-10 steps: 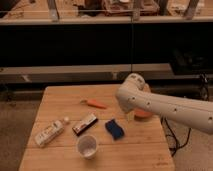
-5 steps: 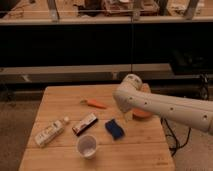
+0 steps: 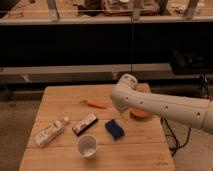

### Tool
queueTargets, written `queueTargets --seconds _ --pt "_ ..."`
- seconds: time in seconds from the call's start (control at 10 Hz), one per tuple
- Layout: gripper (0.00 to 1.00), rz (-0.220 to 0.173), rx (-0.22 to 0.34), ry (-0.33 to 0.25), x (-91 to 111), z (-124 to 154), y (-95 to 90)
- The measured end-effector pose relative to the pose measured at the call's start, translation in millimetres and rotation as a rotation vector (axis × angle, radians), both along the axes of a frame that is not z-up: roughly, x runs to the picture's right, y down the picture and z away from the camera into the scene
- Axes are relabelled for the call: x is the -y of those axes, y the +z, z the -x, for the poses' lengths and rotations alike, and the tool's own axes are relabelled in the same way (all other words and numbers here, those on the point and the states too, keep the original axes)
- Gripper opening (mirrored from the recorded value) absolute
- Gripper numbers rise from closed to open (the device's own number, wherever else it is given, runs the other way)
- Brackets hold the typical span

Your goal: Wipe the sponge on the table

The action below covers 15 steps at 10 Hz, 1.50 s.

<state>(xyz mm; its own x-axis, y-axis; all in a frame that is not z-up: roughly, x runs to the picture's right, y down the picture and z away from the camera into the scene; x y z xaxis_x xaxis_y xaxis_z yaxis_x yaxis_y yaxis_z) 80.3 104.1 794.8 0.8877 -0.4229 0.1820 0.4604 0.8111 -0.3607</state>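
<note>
The dark blue sponge [image 3: 115, 129] lies flat on the light wooden table [image 3: 60, 97], right of centre and toward the front. My white arm [image 3: 165, 106] reaches in from the right, its rounded joint above the table's back right. The gripper [image 3: 121, 116] hangs below that joint, just above and to the right of the sponge, mostly hidden by the arm. It does not touch the sponge.
A clear cup [image 3: 87, 146] stands near the front edge. A brown-and-white flat box [image 3: 84, 123] and a white bottle [image 3: 50, 132] lie to the left. An orange stick-shaped item [image 3: 97, 103] lies mid-table, and an orange disc [image 3: 141, 114] sits under the arm. Dark shelving [image 3: 75, 45] runs behind.
The arm's joint has shifted slightly to the left over the table. The sponge and the other objects have not moved.
</note>
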Motion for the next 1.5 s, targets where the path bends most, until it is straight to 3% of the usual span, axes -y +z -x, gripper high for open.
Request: queueTargets --seconds 0.2,0.4,0.5,0.7,0.8,1.0,1.1,1.2,1.3,1.4,1.5 --pt "0.80 0.013 -0.002 0.011 0 3 1.5" --pt "0.80 0.129 -0.013 0.078 -10 -8 8.4" --pt "0.80 0.170 -0.009 0.109 -16 -10 7.8" --pt "0.80 0.208 -0.012 0.176 -29 -19 -0.6" --pt "0.80 0.209 0.005 0.215 -34 -20 -6.4" --pt "0.80 0.167 0.071 0.320 -44 -29 -19.0" --pt "0.80 0.113 0.155 0.467 -59 -38 -28.2" --pt "0.80 0.093 0.180 0.525 -63 -40 -29.5" --pt "0.80 0.026 0.177 0.660 -73 -41 -31.9" --pt "0.80 0.007 0.147 0.731 -79 -43 -30.3" --pt "0.80 0.006 0.139 0.744 -80 -43 -29.6"
